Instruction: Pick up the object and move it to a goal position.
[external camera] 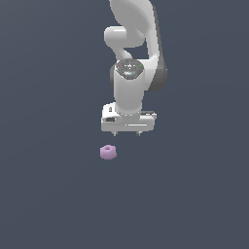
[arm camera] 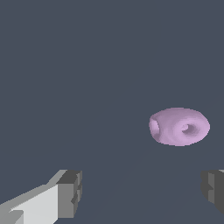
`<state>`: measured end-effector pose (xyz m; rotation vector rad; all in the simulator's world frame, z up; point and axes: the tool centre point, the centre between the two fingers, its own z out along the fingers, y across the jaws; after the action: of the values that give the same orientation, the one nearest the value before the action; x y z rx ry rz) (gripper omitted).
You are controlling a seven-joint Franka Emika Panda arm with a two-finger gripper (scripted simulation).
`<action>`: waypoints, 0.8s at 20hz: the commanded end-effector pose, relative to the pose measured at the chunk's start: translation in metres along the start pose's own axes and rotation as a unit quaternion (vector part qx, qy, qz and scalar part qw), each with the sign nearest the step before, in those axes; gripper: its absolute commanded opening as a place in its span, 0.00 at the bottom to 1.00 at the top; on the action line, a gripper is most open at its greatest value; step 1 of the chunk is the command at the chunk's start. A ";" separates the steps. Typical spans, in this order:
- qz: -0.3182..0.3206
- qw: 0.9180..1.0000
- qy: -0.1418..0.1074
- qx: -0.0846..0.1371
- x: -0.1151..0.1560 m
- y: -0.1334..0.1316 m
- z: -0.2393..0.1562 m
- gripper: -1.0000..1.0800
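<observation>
Looks like we're at the approach step: the gripper (external camera: 127, 133) hangs with its fingers (arm camera: 70, 194) spread wide and empty, the little pink ring (external camera: 108, 152) sits on the desk (external camera: 48, 194) just off to the exterior view's left, so next I'd shift over and drop down around it.

Claw (arm camera: 142, 192) fingers perhaps edge-cropped

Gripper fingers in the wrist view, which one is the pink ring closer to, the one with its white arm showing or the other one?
The other one: the ring sits nearer the dark finger at the frame edge.
</observation>
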<state>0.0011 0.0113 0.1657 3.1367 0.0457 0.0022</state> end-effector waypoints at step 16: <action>0.008 1.000 0.004 -0.016 0.000 0.017 -0.010 0.96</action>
<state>0.0018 -0.0061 0.1759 3.1053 0.0181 0.0169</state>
